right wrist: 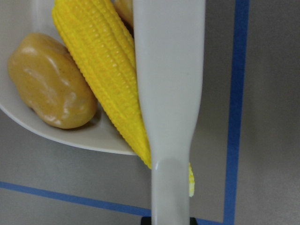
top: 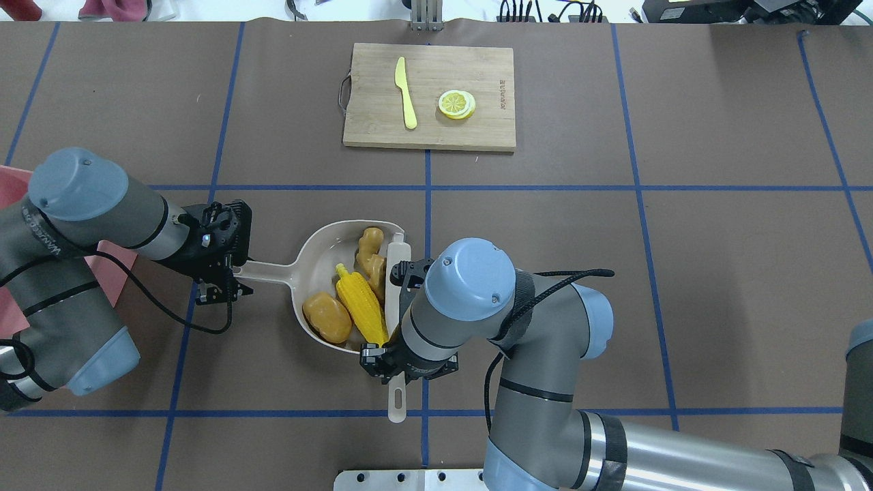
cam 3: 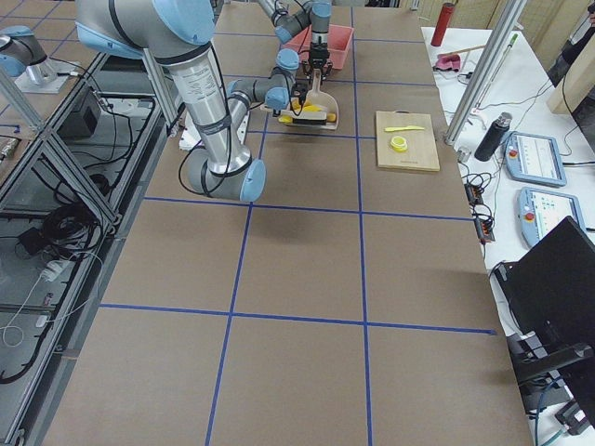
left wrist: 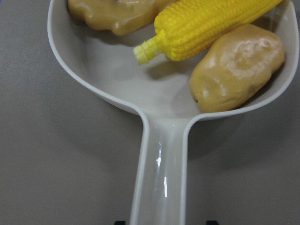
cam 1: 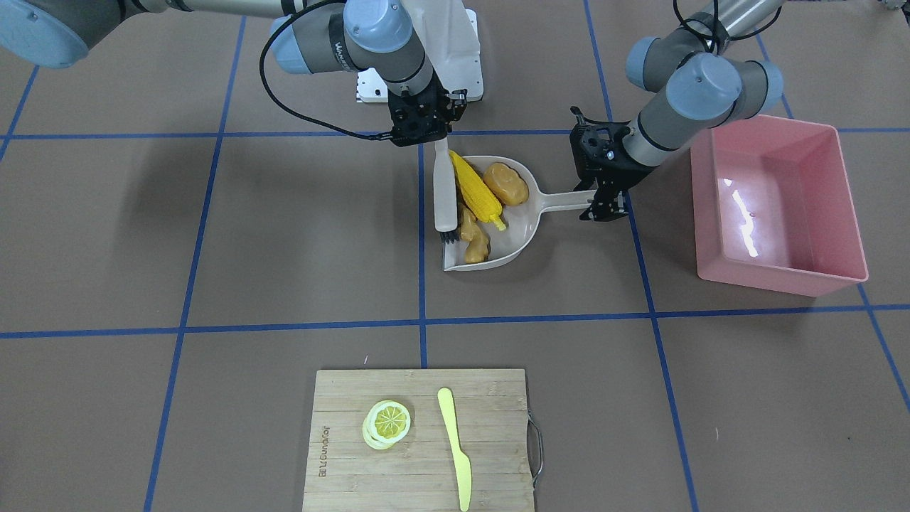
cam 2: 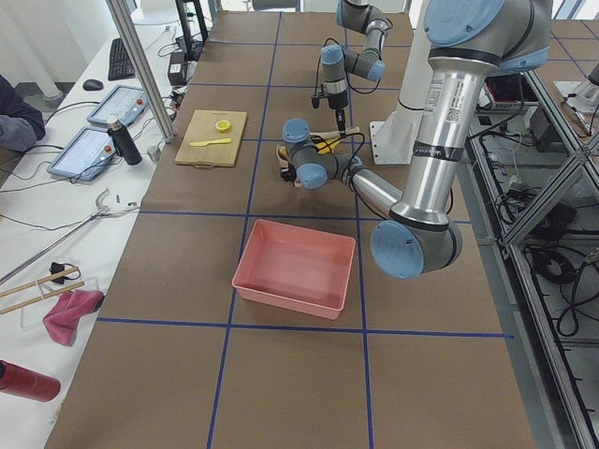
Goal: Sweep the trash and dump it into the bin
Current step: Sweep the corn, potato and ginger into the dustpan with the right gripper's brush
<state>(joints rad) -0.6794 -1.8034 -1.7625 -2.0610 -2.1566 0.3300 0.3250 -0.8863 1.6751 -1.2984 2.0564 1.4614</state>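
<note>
**Trash gathered, bin waiting.** The sweeping looks finished. The corn cob [cam 1: 476,186], the potato [cam 1: 506,183] and the ginger root [cam 1: 475,240] all lie in the dustpan [cam 1: 525,222], which rests on the table [cam 1: 213,249]. The corn lies between the potato and the brush [cam 1: 445,188]. One end of the corn appears to poke past the pan's rim in the right wrist view, though the angle makes that hard to confirm.

The left gripper [cam 1: 601,205] is closing on the end of the dustpan's handle. The right gripper [cam 1: 430,135] is clamped on the brush's handle, and the bristles sit at the pan's open mouth, just beside the ginger.

The bin [cam 1: 782,279] stands well apart from the pan, on the left arm's side. Its glossy floor shows only glare, with no trash in it.

By this reading the whole dump is left: lift the pan level, carry it over the bin's wall and tip it out.

Across the table, a lemon slice [cam 1: 387,419] and a knife [cam 1: 455,441] lie on a cutting board [cam 1: 419,473], away from both arms.
</note>
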